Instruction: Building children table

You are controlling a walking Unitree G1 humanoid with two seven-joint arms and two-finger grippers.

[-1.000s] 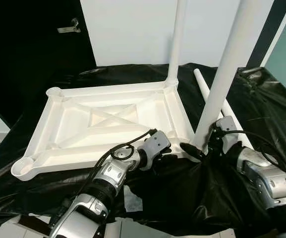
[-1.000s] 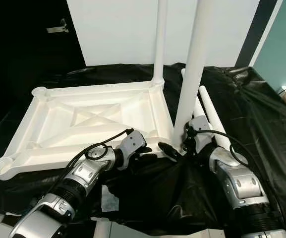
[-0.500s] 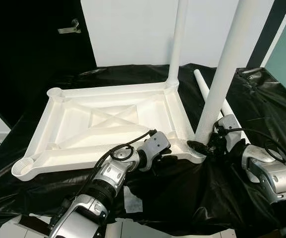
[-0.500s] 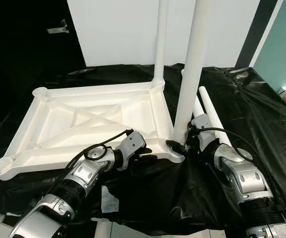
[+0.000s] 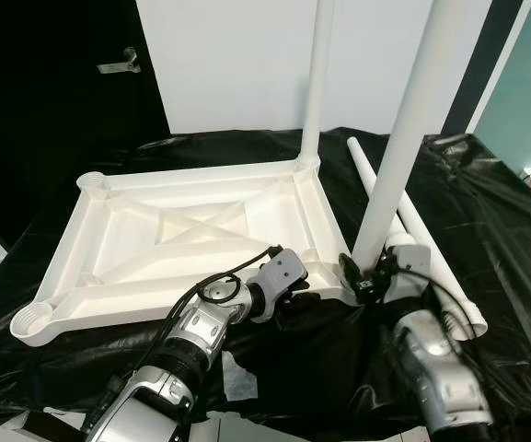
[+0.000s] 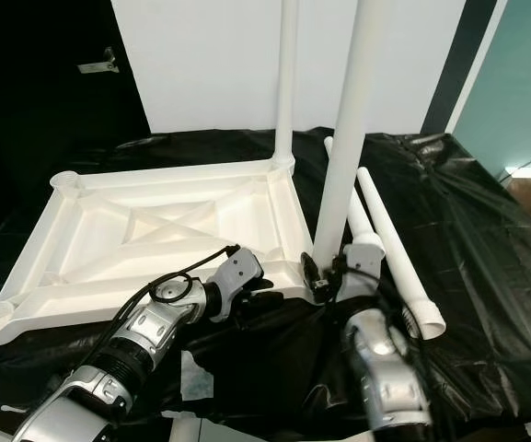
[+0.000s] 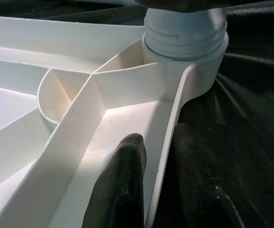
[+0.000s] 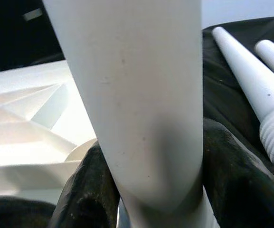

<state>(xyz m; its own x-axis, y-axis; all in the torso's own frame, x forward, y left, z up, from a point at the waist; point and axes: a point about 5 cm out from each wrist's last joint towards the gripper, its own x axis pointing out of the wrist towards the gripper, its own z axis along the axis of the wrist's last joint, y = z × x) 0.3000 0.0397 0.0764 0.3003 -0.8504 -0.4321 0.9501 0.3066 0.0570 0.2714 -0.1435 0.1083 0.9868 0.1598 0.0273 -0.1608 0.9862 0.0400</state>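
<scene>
Right gripper [image 8: 151, 190] is clamping the upright table leg [image 5: 398, 157] in the tabletop's [image 5: 182, 239] near corner socket; left gripper [image 7: 158, 185] is pinching the rim beside it.

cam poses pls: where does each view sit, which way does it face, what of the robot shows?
Eye views: head stereo pair, looking down at the upturned tabletop on black sheeting; both arms show.
Left wrist: along the left gripper, pinching the tabletop's rim.
Right wrist: along the right gripper, clamped on the near leg.
Shared: near leg, its corner socket, two loose legs.
</scene>
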